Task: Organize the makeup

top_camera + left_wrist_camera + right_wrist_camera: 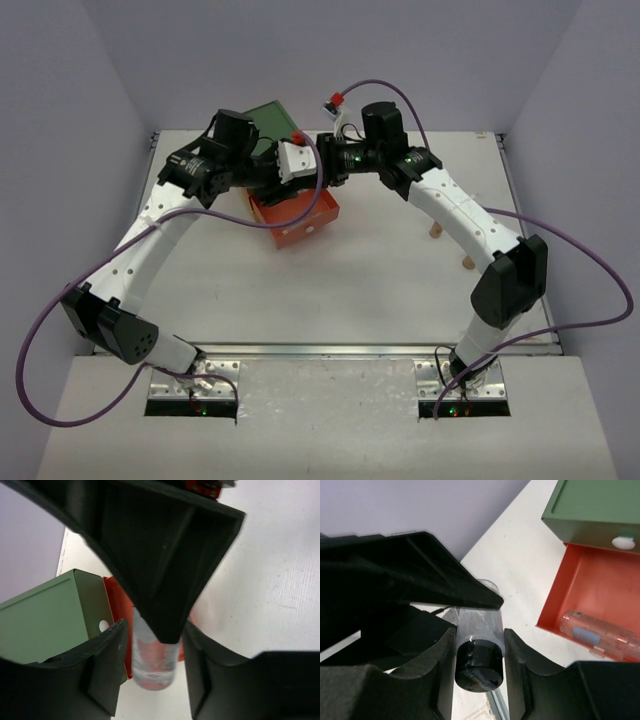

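A clear bottle [152, 667] with a black cap [479, 669] hangs between both grippers above the table, beside the open orange drawer [300, 215]. My right gripper [480, 642] is shut on it, both fingers pressed against its body just behind the cap. My left gripper [154, 645] sits around the bottle's other end with a thin gap on each side. In the top view the left gripper [283, 172] and the right gripper [320, 163] meet tip to tip. A clear tube with a blue label [600, 632] lies in the drawer.
The green drawer box [265, 120] stands at the back with its orange drawer [580, 590] pulled out toward the front. Two small tan items [436, 230] [468, 262] lie on the white table right of centre. Purple cables loop beside both arms.
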{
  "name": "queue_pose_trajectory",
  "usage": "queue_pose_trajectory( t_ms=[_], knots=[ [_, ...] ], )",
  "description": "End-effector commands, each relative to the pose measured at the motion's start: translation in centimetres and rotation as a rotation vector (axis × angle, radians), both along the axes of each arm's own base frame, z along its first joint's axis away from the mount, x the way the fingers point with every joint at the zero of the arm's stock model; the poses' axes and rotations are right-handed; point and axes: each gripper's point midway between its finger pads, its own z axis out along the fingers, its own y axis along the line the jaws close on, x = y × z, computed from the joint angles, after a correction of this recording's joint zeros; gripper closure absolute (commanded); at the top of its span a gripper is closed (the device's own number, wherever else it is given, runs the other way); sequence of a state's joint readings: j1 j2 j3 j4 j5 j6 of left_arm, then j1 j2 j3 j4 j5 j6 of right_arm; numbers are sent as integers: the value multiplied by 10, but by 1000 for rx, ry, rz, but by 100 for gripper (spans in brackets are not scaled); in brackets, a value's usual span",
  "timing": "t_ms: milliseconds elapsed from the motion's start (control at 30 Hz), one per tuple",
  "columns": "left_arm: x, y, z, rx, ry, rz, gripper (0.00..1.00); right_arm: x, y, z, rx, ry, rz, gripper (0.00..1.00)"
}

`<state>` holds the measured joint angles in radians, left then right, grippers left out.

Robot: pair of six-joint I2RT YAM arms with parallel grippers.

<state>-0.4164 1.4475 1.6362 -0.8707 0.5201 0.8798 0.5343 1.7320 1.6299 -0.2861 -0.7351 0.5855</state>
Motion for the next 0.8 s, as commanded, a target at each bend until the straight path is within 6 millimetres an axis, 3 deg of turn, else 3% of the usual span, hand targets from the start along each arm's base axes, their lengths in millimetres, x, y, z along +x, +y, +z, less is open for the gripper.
queue_pose_trajectory(
  t_ms=[0,133,200,300,333,433,467,600,667,767],
  knots=[
    [9,0,3,-5,-31,13,72,-11,0,35,74,-80,28,100],
    [8,4,-2,13,-23,26,95,-10,0,36,86,-69,24,100],
    [9,5,-3,18,-19,37,100,-5,-2,35,87,-52,4,100],
    [12,9,-7,32,-10,72,100,9,-16,29,80,-15,-59,65],
    [16,13,-10,42,-3,105,100,17,-25,24,74,9,-101,42],
    [31,24,-24,86,30,214,100,29,-50,13,40,35,-215,3],
    [33,24,-29,92,41,221,100,37,-59,8,19,44,-265,1],
    [59,28,-49,93,103,376,100,62,-124,-21,-195,-18,-553,1],
    [72,24,-61,84,126,418,100,63,-155,-30,-297,-71,-658,1],
    [88,20,-82,91,152,463,100,57,-182,-37,-393,-135,-728,1]
  ],
)
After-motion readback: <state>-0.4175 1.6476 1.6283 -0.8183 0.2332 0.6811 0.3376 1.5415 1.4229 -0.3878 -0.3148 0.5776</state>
